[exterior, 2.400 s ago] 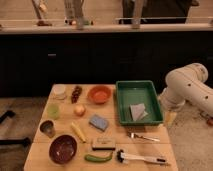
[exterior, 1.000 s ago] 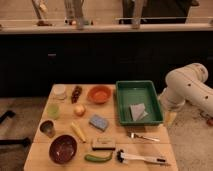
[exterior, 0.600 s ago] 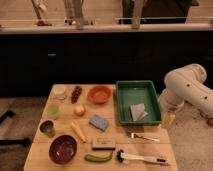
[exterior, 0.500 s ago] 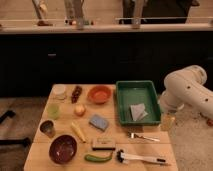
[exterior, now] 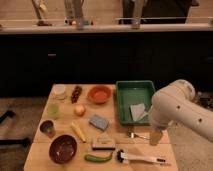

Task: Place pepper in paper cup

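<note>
Green pepper (exterior: 98,157) lay nearest, well forward and left of the green tray (exterior: 119,102), gripper (exterior: 155,138) hung pointing down, fingers wide and empty, off the tray's near right corner, white arm (exterior: 182,107) elbowed above it, paper cup (exterior: 59,91) far left of the tray.

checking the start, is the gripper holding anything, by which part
Nothing: the gripper hangs open over the right edge of the table; the pepper lies there untouched.
</note>
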